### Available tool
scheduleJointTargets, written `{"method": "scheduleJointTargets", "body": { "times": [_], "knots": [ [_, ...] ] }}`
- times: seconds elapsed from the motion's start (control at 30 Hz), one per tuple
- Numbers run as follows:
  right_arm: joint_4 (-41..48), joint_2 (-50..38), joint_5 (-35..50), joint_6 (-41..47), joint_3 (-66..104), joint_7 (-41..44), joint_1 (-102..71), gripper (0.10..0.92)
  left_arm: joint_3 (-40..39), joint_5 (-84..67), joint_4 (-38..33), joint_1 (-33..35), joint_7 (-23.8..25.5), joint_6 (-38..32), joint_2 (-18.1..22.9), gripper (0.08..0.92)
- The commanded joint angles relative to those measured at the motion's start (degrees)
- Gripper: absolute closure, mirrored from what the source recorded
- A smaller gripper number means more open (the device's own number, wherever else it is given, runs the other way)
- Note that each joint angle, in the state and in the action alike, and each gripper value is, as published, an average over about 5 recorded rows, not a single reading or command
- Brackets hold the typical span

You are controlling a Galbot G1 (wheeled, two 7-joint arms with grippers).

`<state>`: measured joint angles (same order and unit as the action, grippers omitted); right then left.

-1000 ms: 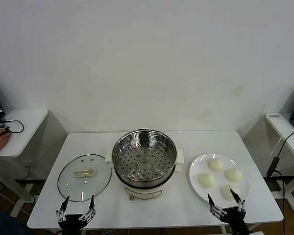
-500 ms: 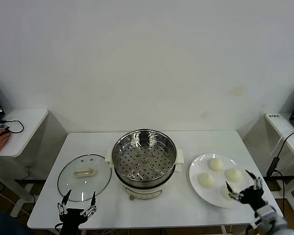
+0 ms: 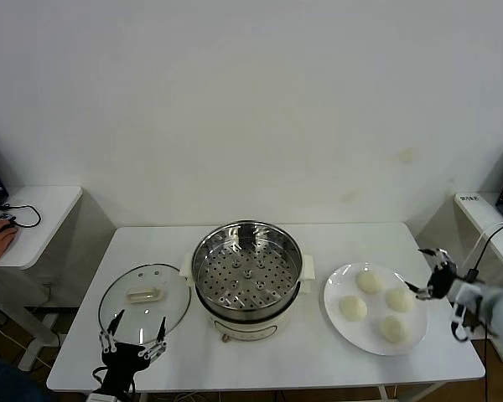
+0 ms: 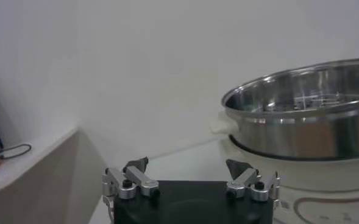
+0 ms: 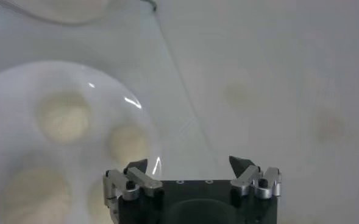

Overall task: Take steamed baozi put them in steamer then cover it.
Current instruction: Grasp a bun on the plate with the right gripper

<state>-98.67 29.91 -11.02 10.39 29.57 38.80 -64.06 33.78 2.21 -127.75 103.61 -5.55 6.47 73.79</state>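
Near edge of the surface (image 3: 260,356): the left end effector (image 3: 132,346) is hovering just in front of the glass cover (image 3: 144,303), its fingers standing fully apart and gripping nothing. Any forward drift risks nudging the cover's metal rim and sliding it toward the steamer (image 3: 247,276).

Right side, slightly farther: the right end effector (image 3: 431,275) is hanging beside the far-right rim of the white plate (image 3: 334,316), fingers likewise spread wide and empty, touching neither plate nor bun. The four steamed baozi (image 3: 353,307) are sitting on that plate, close together. A descent from this side risks catching the plate rim and shifting or tipping it. The buns appear soft, so an over-tight closure is likely to dent one, and an off-centre closure may roll a bun into its neighbour or off the plate.

Centre, farther back: the steamer is standing uncovered, its perforated tray bare. It is the tallest obstacle, so a low carry from the plate risks striking its wall or side handle.
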Motion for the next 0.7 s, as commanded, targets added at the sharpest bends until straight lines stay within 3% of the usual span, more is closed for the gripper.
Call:
{"method": "scheduleJointTargets", "body": {
  "times": [0.03, 0.3, 0.7],
  "knots": [
    [13.4, -7.7, -2.2, -2.0, -29.7, 15.5, 32.8, 0.203, 0.4, 1.0, -0.3, -0.4, 0.6, 0.4, -0.1, 0.177],
    [24.1, -0.5, -3.7, -6.0, -51.8, 19.6, 50.4, 0.203, 1.4, 1.5, -0.3, -0.4, 0.6, 0.5, 0.4, 0.177],
    [31.9, 9.8, -5.4, -7.3, -58.8, 20.2, 53.9, 0.203, 2.7, 1.9, -0.2, 0.3, 0.6, 0.4, 1.0, 0.177]
  ]
}}
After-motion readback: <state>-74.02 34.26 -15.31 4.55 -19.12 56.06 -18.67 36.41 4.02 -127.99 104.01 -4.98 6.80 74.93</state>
